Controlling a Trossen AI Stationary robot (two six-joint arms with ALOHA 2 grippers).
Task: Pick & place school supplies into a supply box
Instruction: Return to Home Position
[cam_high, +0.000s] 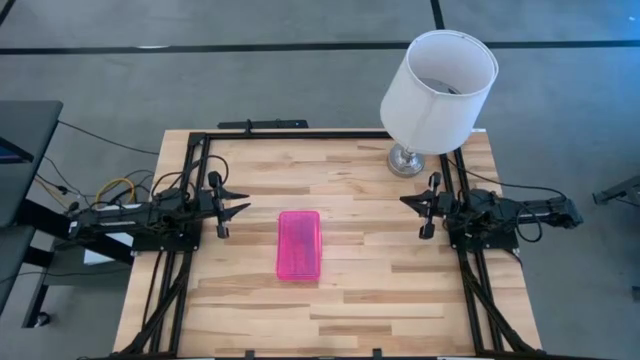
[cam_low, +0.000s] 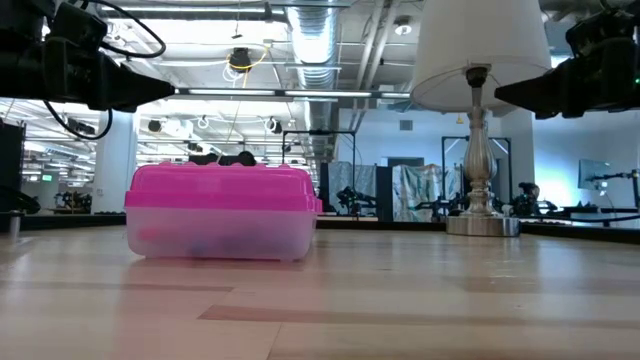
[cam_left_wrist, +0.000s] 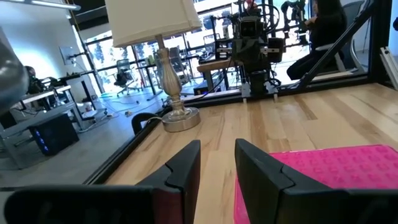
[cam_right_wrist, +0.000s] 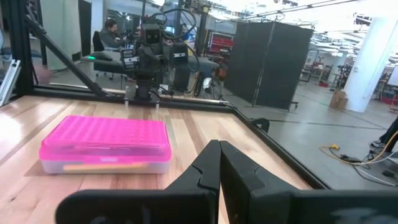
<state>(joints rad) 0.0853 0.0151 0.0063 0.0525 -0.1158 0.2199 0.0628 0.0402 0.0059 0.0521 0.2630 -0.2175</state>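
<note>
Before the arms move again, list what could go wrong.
The white-shaded, metal-footed lamp stands close to the right gripper; a wide swing could knock it. The rectangular pink-lidded plastic box looks closed, but only a small latch shows, so it might spring open. The left gripper waits left of the box.

Contents of the box (cam_low: 220, 190) unreadable.
The supplies (cam_right_wrist: 93, 166) show only as blurred coloured smears through its clear base; left wrist view crops the box, low view crops the lamp (cam_low: 480, 50) top.
</note>
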